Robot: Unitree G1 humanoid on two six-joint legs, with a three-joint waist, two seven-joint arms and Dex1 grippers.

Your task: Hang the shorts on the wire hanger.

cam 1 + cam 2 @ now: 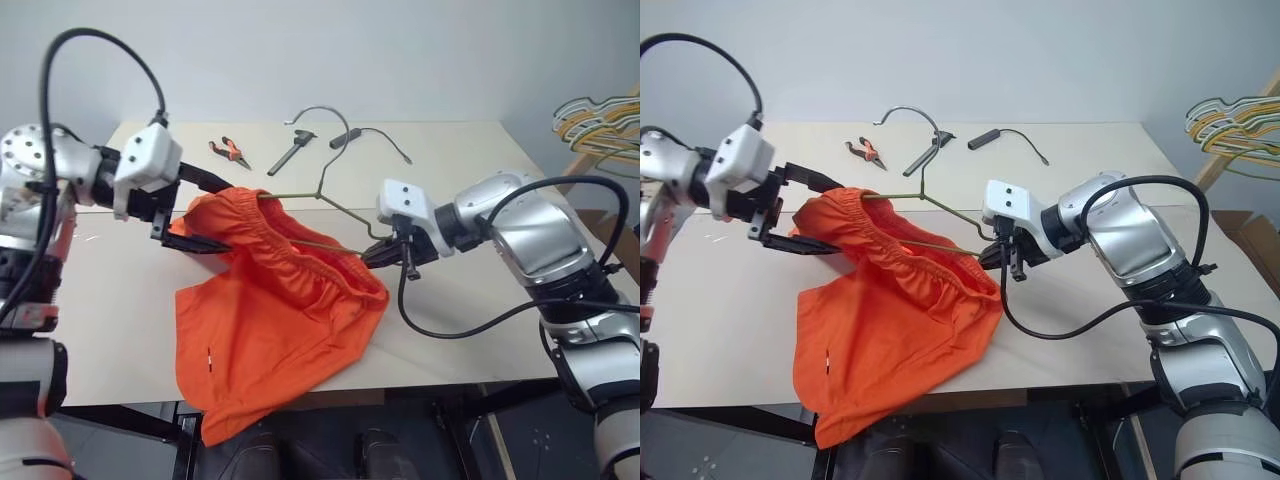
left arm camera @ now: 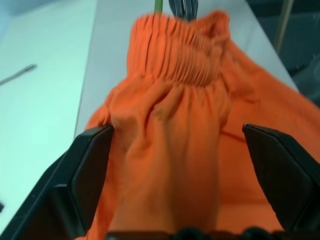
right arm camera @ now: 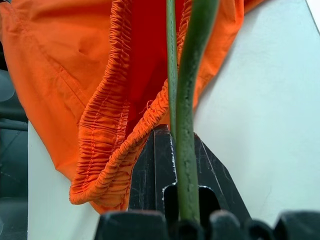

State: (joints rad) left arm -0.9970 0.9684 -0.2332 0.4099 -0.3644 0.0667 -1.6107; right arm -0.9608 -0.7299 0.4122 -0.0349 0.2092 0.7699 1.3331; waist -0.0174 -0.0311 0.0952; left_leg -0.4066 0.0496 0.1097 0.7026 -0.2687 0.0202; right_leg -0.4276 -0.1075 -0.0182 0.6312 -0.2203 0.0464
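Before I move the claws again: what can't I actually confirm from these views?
- Far end of the wire hanger: hidden inside the shorts in both head views, so how far it is threaded is unclear.
- Left claw: open around bunched fabric in its wrist view; whether the fingers touch the hanger cannot be told.
- Right claw: shut on the wire; whether waistband is also pinched is unclear.

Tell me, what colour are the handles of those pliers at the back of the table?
Orange-red, on the pliers; the left eye view shows them best.

near table edge [image 1: 450, 365]: shorts hang over | far side: pliers [image 1: 229, 151], cable [image 1: 385, 138] | middle: shorts [image 1: 275, 320] block
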